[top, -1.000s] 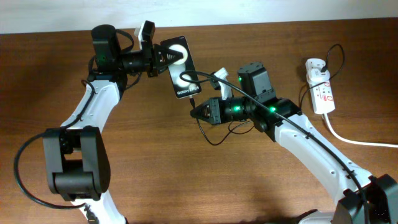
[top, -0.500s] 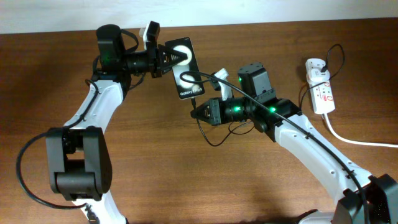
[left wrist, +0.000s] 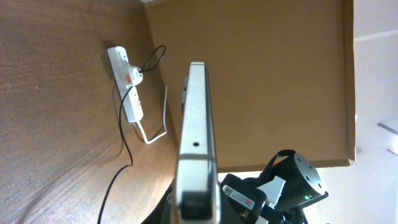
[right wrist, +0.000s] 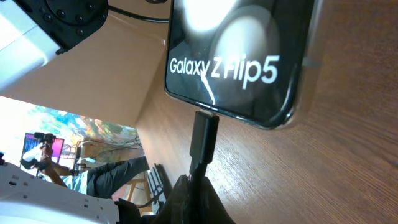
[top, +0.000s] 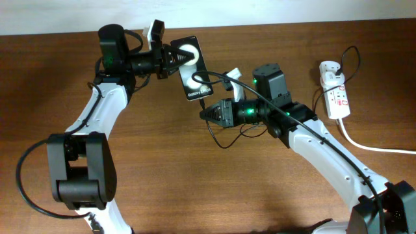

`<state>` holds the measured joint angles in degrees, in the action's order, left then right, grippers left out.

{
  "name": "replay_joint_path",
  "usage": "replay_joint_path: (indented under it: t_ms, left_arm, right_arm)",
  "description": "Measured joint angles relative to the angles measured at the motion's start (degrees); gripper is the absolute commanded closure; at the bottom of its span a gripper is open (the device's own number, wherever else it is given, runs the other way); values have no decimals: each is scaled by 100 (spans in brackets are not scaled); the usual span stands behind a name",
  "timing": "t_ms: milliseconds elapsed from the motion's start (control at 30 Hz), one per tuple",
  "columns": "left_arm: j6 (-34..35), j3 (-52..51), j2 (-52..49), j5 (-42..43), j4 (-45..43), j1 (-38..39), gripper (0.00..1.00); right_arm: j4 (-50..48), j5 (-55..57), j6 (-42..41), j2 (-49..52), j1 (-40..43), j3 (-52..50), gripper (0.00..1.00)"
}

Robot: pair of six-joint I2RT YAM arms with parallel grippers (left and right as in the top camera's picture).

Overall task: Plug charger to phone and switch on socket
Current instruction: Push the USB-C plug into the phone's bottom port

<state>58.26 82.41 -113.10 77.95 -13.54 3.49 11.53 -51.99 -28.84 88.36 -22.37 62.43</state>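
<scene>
Overhead, my left gripper (top: 172, 58) is clamped on the upper end of the phone (top: 192, 75), holding it near the far edge of the table (top: 162, 182). The phone's long axis runs from that grip down the picture, leaning a little to the right. Its face is turned up to the camera: black, with white rounded shapes and a line of small white text at the lower end. That lower end points at my right gripper (top: 204, 114), which is closed on the charger (top: 203, 104) just behind its plug. The thin black cable loops below the gripper. The socket (top: 335, 94) lies well apart on the right, lengthwise up the picture, with its thick white cord trailing off to the right.

My left wrist view shows what the overhead does not. The phone (left wrist: 198, 124) is edge-on, a thin silvery side with a small hole, running straight away from my wrist. Beyond it lies the socket (left wrist: 127, 81) with its red marks, and a thin black cable leads away from it.

My right wrist view makes the text readable: "Galaxy Z Flip5" on a glossy face (right wrist: 242, 56). The plug tip (right wrist: 204, 134) stands in line with the phone's long axis, its end meeting the bottom edge. I cannot tell whether it is seated. My dark fingers (right wrist: 186, 199) pinch the cable just below the plug.
</scene>
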Motion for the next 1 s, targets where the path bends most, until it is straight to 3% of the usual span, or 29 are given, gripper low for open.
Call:
replay_joint_path:
  t_ms: [100,300,433,467,533,733,767,833,933,1000]
  left_arm:
    - [0,0,0,0,0,0,100]
    - [-76,-2,0,146,35,63,100]
    - [-168,-7,0,260,46,-15,100]
    - [-168,-7,0,269,46,-61,100]
    - [-170,-7,0,284,46,-105,100]
    - [-999,-7,0,306,85,-103,100]
    - [-1185,-4,0,306,273,-103,100]
    - [-1589,-2,0,214,907,-103,100]
    - [-2594,-33,-7,-531,2894,-98,100]
    - [-3097,-33,-7,-1056,3648,-90,100]
  right_arm:
    - [0,-13,2,0,0,0,96]
    - [455,76,-55,0,52,2,81]
    - [732,90,57,0,70,22,62]
    - [734,74,76,0,83,22,42]
    - [739,72,101,0,109,22,17]
    - [739,74,195,0,118,24,8]
    - [739,98,205,0,118,24,1]
    - [754,140,214,0,118,24,2]
    - [870,391,223,0,120,28,1]
    - [890,505,223,0,120,35,1]
